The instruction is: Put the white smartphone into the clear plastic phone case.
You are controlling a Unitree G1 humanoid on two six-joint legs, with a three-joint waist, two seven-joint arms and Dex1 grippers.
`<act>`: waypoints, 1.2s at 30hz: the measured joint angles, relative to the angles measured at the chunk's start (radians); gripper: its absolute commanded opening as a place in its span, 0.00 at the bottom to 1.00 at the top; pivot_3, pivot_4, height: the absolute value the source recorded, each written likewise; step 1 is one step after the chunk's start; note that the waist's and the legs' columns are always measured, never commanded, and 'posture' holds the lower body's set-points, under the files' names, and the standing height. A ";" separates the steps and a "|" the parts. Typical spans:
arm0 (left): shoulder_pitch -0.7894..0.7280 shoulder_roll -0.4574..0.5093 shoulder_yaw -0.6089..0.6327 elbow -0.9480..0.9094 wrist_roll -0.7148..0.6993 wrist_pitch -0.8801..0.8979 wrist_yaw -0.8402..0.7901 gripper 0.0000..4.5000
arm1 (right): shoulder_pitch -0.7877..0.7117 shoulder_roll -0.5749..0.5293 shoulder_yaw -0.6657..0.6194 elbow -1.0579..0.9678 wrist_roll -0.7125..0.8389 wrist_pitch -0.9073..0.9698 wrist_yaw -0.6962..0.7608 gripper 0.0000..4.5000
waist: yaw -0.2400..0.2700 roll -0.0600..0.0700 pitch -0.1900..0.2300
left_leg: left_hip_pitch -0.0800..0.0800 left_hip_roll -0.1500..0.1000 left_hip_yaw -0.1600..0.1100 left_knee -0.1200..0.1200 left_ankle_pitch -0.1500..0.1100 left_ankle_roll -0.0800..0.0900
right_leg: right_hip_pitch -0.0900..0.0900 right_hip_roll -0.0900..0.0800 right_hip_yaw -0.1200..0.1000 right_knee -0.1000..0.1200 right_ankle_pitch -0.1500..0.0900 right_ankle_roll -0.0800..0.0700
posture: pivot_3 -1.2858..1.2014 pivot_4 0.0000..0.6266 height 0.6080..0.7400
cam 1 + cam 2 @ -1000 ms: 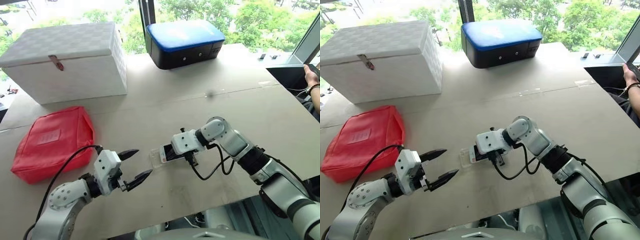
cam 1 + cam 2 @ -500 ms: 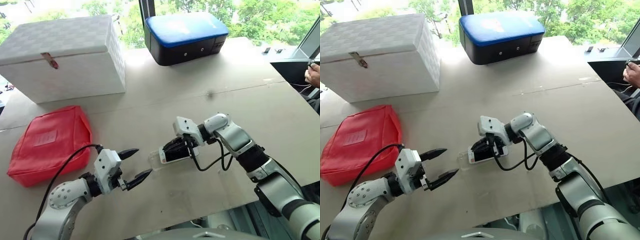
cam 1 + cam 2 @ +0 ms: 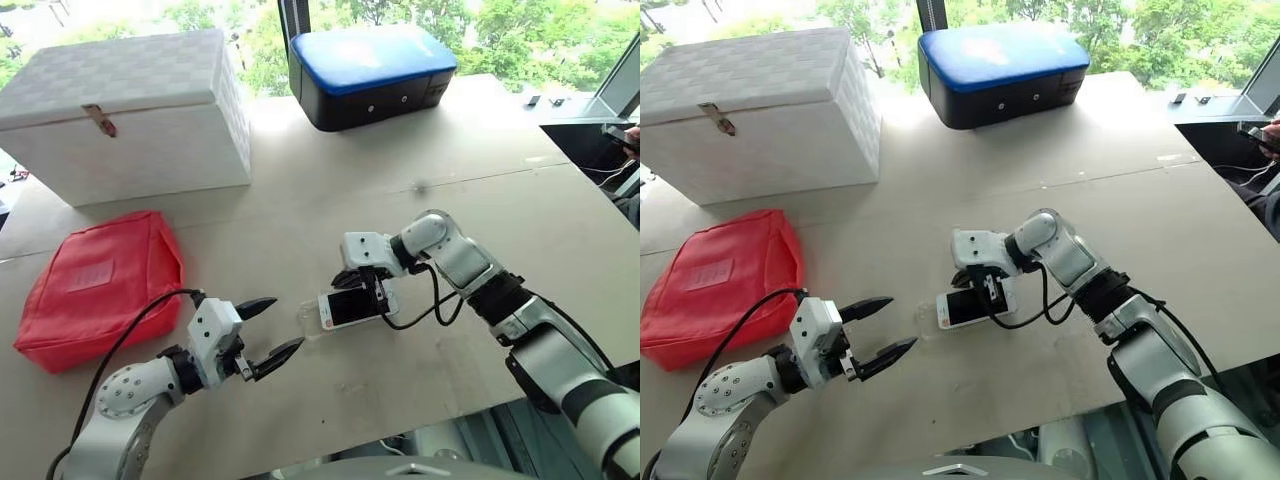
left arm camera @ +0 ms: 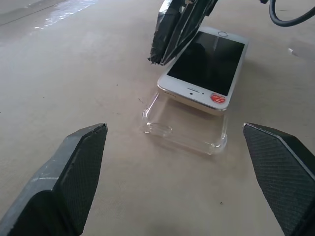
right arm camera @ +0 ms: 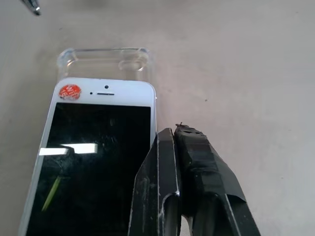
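Right wrist view: end effector (image 5: 179, 135) hides smartphone (image 5: 93, 157) edge.

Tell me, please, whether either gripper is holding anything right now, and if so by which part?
Nothing is held. The right gripper is shut and empty beside the white smartphone, which lies partly over the clear plastic phone case. The left gripper is open and empty.

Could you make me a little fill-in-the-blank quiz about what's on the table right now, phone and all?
1. The white smartphone lies partly on the clear plastic phone case, with its screen facing ____.
2. The left tool has its black fingers ____.
3. The round sticker near the phone's earpiece is ____ in colour.
4. The right tool has its fingers ____, beside the phone's edge.

Missing words: up; open; red; shut
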 measured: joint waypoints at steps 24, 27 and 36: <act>0.025 0.001 0.015 -0.032 -0.001 0.008 0.019 1.00 | 0.172 -0.235 -0.003 -0.487 0.217 0.292 0.171 0.00 | -0.002 -0.001 0.001 | 0.002 0.000 0.000 0.001 -0.001 0.001 | 0.002 -0.001 -0.001 -0.001 0.000 0.000 | 0.52 0.24 1.00; 0.025 0.001 0.015 -0.031 -0.001 0.012 0.018 1.00 | 0.175 -0.246 0.026 -0.487 0.192 0.276 0.170 0.00 | 0.001 -0.001 0.001 | 0.002 0.001 -0.001 0.001 0.000 0.000 | 0.002 -0.001 -0.002 0.000 0.000 0.000 | 0.52 0.24 1.00; 0.053 0.021 0.033 -0.032 -0.024 0.021 -0.023 1.00 | 0.179 -0.257 0.060 -0.447 0.126 0.232 0.151 0.00 | 0.002 -0.001 0.000 | 0.002 0.001 0.000 0.001 0.000 0.000 | 0.002 -0.001 -0.001 -0.001 0.000 0.000 | 0.52 0.24 1.00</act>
